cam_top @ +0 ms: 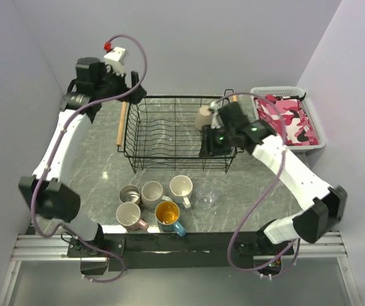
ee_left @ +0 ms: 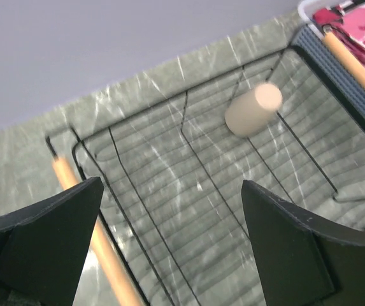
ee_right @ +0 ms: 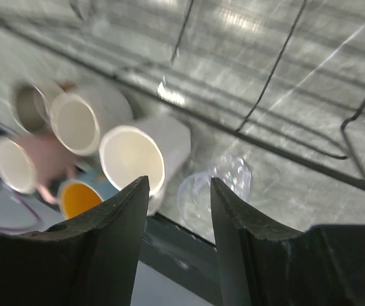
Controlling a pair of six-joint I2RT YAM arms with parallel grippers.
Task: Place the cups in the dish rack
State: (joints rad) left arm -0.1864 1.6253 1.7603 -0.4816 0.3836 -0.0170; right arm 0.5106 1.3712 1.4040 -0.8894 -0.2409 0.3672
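The black wire dish rack (cam_top: 169, 131) holds one tan cup (cam_top: 203, 118) at its back right; the same tan cup (ee_left: 252, 109) shows in the left wrist view. On the table in front of the rack stand a steel cup (cam_top: 129, 194), two white mugs (cam_top: 151, 193) (cam_top: 181, 188), a clear glass (cam_top: 207, 199), a pink mug (cam_top: 129, 216) and a blue mug with an orange inside (cam_top: 168, 215). My right gripper (cam_top: 211, 143) hangs over the rack's right front, half open and empty (ee_right: 179, 182), looking down at the glass (ee_right: 214, 185). My left gripper (ee_left: 172, 185) is wide open above the rack's left back corner.
A white plastic basket (cam_top: 316, 118) with pink camouflage cloth stands to the right of the rack. Wooden handles (cam_top: 122, 124) (ee_left: 354, 64) run along the rack's two short sides. Purple walls close in the back and both sides.
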